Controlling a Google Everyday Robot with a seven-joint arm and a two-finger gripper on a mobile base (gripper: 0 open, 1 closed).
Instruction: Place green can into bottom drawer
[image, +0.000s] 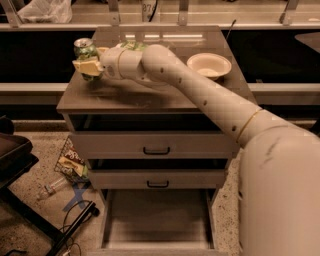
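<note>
The green can (84, 48), small with a silver top and a shiny green side, was held upright just above the left edge of the cabinet top (150, 97), and the pale fingers (93, 66) of the gripper (86, 70) were clamped around its lower half. The white arm (200, 95) reached across the top from the lower right, passing a cream bowl (209, 65). Well below, the bottom drawer (156, 225) was pulled out, showing a flat grey floor and low side walls.
</note>
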